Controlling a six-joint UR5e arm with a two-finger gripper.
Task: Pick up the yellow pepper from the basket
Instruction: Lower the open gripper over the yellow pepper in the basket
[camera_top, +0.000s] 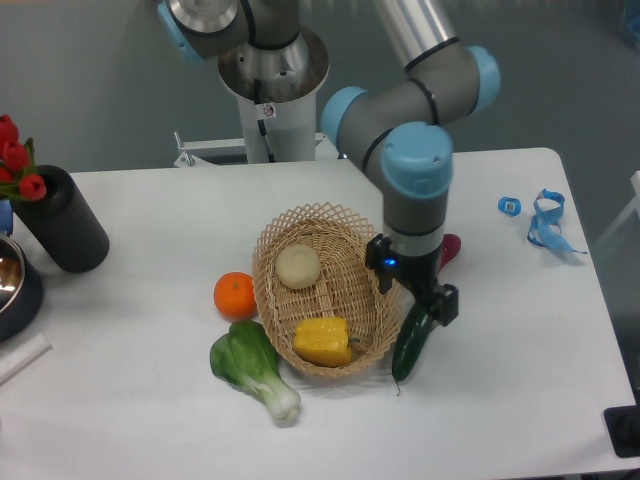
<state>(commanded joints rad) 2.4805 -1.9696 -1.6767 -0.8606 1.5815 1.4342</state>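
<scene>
Pepper: the yellow pepper (322, 341) lies in the near end of the basket (345, 222). Nothing touches it.
Basket: it sits in the middle of the table (150, 210). A pale round vegetable (298, 267) lies in its far end.
Gripper: the gripper (414, 293) hangs over the right rim of the basket, to the right of the pepper and a bit farther back. Its two fingers stand apart. It holds nothing.
Arm: the arm (412, 180) reaches in from the far side and points the gripper down.
Beside the basket: an orange (235, 295) sits just left of it. A green leafy vegetable (250, 369) lies at its near left. A cucumber (411, 345) lies at its right, partly under the gripper. A dark red vegetable (447, 248) peeks out behind the arm.
Farther off: a black cylinder (61, 220) with red flowers (15, 160) stands at the far left. Blue bits (543, 217) lie at the far right.
Done: not much, I think. The gripper is close to the basket, but it is not over the pepper.
Left to do: I think it must go left and nearer, drop onto the pepper, close on it and lift it out.
Watch out: the pepper is shiny and bumpy, so it may slip. The basket rim is close to the fingers.
</scene>
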